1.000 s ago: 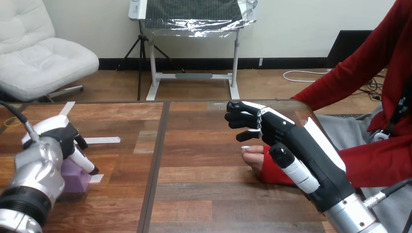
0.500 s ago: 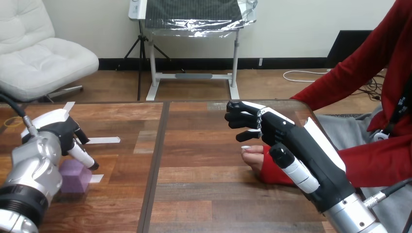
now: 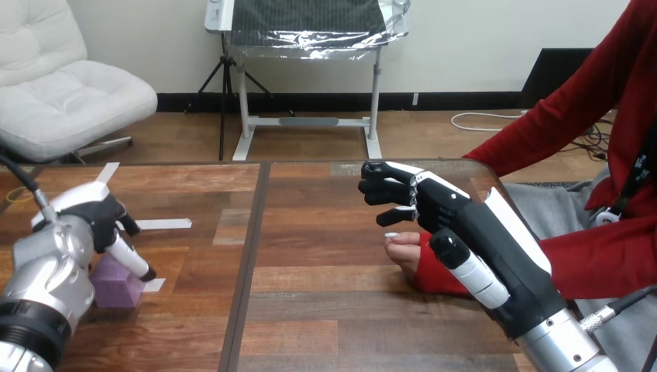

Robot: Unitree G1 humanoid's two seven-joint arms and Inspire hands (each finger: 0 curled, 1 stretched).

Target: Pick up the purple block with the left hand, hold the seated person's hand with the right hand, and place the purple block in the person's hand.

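Note:
The purple block point(image 3: 116, 284) lies on the wooden table point(image 3: 325, 302) at the near left, beside a strip of white tape. My left hand point(image 3: 91, 214) hangs right over it, open, its thumb point(image 3: 129, 259) stretched down to the right across the block's top right corner. The block's left part is hidden behind my forearm. At the right, my right hand point(image 3: 453, 221) hovers with loosely bent fingers point(image 3: 385, 194) and a straight thumb, holding nothing. The person's hand point(image 3: 404, 249) rests on the table just under it, with its fingertips peeking out. I cannot tell whether the two touch.
White tape strips point(image 3: 163, 224) lie on the table's left half. A dark seam point(image 3: 246, 263) runs down the table's middle. The person's red sleeve point(image 3: 612, 260) reaches in from the right edge.
My left hand has shifted slightly left over the block, uncovering a bit more of it. The block has stayed on the table. My right hand and the person's hand have not moved.

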